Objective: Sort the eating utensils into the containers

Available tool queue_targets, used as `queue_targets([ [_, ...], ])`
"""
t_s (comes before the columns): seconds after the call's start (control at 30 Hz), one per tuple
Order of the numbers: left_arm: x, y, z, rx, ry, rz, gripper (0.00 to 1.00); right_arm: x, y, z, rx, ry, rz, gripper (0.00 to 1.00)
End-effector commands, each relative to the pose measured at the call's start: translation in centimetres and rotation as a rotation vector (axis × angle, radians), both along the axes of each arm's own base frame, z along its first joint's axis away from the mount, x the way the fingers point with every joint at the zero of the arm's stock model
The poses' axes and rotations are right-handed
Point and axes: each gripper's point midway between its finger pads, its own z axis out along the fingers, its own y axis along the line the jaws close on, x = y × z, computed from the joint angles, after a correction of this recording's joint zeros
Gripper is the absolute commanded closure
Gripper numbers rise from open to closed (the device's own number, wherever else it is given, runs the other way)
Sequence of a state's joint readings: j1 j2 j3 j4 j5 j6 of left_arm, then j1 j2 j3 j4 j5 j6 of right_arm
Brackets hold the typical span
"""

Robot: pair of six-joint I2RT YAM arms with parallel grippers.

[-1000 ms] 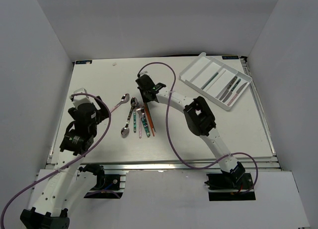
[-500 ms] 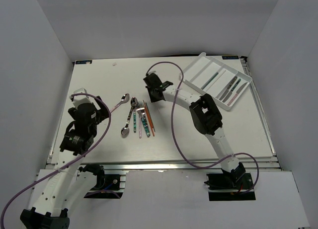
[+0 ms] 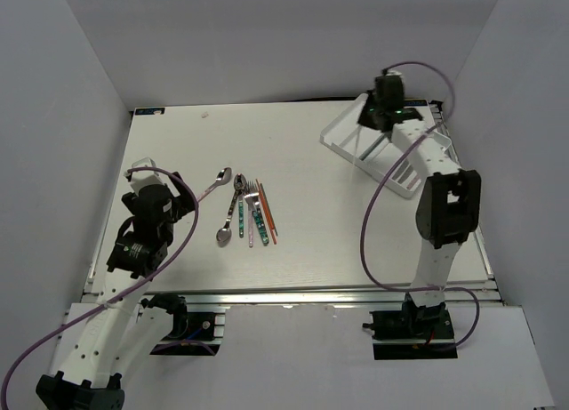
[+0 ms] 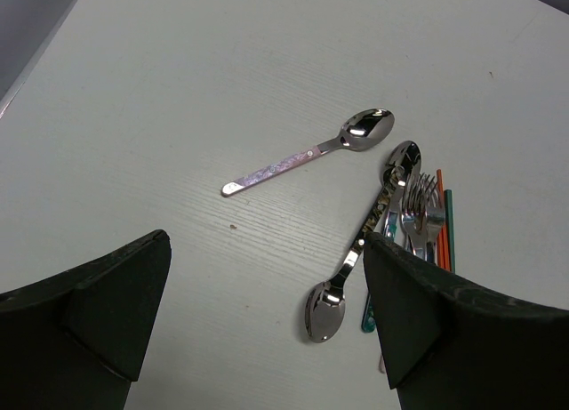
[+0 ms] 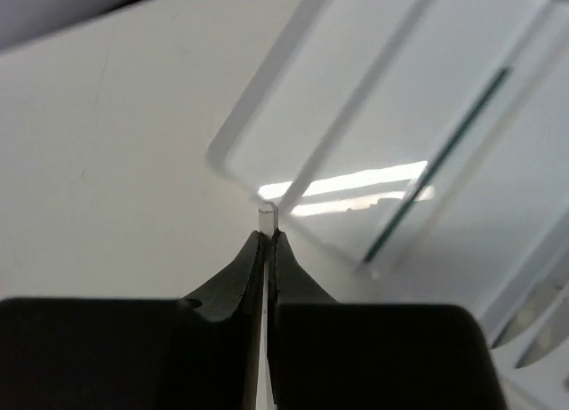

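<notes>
a green chopstick (image 5: pixel 444 152) and knives (image 5: pixel 523 325) lie in the white tray (image 3: pixel 342 130); the right gripper (image 5: pixel 267 237), pinched on a thin pale stick (image 5: pixel 267 216), hangs over its corner; the spoons and forks (image 3: pixel 244 210) on the table (image 3: pixel 178 143), below the wide-open left gripper (image 4: pixel 267 250), are left to sort.

A white, faintly wood-grained counter (image 3: pixel 356 223) lies beneath both the left tool (image 4: pixel 267 314) and the right tool (image 5: pixel 267 239). Just ahead of the left tool, a tiny dark speck (image 4: pixel 233 226) marks the counter. A second, fainter speck (image 4: pixel 490 74) sits much farther ahead and off to that tool's right. Plain pale grey walls (image 3: pixel 62 116) enclose the counter: one to the left of the left tool, one to the right of the right tool, and one beyond both. Behind both tools, a silver slotted metal rail (image 3: pixel 293 294) runs along the counter's near edge. Well to the left of the right tool, by the far edge, is a small pale smudge (image 3: pixel 205 115). Farther left, at the corner, is a small sticker-like patch (image 3: pixel 147 112), too small to read.
</notes>
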State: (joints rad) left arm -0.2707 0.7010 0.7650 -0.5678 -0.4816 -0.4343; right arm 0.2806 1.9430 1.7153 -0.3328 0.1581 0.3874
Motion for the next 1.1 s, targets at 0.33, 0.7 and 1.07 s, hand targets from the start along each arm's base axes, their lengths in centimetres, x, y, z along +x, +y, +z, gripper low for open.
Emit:
queue_targets([
  [0.33, 0.3, -0.4, -0.5, 0.004, 0.016, -0.023, 0.02, 10.0, -20.0, -1.1, 0.219, -0.122, -0.489, 1.00],
  [0.7, 0.6, -0.6, -1.3, 0.012, 0.049, -0.027, 0.02, 12.3, -22.4, -4.0, 0.203, -0.104, -0.535, 1.00],
  [1.07, 0.7, -0.6, -1.5, 0.014, 0.056, -0.027, 0.02, 13.2, -22.9, -4.0, 0.220, -0.132, -0.544, 1.00],
])
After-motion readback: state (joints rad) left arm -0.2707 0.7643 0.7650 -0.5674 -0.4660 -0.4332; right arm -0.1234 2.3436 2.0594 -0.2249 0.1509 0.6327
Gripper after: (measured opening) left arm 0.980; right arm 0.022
